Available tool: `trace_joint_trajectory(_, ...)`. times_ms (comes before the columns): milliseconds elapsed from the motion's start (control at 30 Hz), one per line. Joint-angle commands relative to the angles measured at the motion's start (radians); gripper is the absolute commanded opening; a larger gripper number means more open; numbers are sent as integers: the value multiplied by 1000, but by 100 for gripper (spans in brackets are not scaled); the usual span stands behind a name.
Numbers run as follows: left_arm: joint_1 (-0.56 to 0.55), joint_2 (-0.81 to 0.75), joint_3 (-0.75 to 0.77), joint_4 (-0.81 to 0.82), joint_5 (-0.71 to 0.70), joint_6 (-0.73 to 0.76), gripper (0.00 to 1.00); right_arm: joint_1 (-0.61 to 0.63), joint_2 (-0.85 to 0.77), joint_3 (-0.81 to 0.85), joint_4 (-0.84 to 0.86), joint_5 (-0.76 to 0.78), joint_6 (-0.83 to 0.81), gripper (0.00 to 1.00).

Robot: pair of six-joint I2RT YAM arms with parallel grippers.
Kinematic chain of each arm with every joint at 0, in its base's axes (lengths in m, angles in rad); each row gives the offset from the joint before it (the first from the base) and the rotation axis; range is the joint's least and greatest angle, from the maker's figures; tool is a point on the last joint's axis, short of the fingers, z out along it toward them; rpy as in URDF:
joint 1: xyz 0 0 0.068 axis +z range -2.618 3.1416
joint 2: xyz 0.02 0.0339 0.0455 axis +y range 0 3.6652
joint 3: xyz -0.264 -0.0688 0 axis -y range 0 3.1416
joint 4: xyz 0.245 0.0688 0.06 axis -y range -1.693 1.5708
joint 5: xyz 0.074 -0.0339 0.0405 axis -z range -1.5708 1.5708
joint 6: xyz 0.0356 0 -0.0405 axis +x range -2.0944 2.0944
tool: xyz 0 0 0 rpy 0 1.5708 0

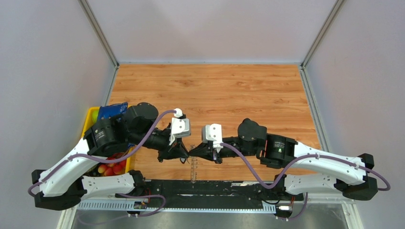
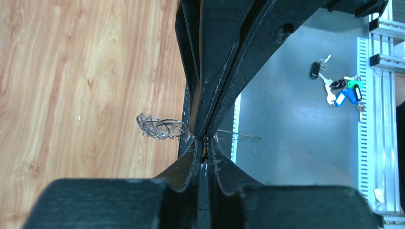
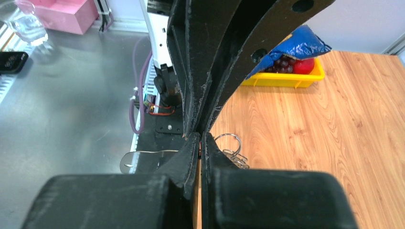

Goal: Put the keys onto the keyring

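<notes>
My two grippers meet tip to tip above the table's near edge. The left gripper has its jaws a hairline apart, with a dark sliver of metal pinched at the tips. My right gripper is shut, and what its tips hold is hidden. The keyring, a thin grey hoop, sticks out sideways from the meeting fingertips and hangs faintly below them. A bunch of small wire rings sits on the other side of the tips, over the wood. Keys with black, blue and green heads lie far off on grey metal.
A yellow bin with fruit and a blue bag stands at the table's left edge. The black rail runs along the near edge under the grippers. A pink box and a clear cup sit off the table.
</notes>
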Motion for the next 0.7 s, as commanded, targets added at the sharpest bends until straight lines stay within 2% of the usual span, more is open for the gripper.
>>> trace_joint_trajectory(0, -3, -46, -19, 111, 27, 4, 19, 4, -60, -21, 129, 45, 36, 0)
trace_joint_trajectory(100, -4, -91, -47, 182, 24, -7, 29, 5, -97, -39, 159, 78, 50, 0)
trace_joint_trajectory(167, -4, -118, -65, 229, 26, -15, 31, 9, -117, -52, 183, 98, 53, 0)
trace_joint_trajectory(667, -4, -155, -125, 464, -38, -24, 35, 30, -157, -45, 274, 98, 40, 0)
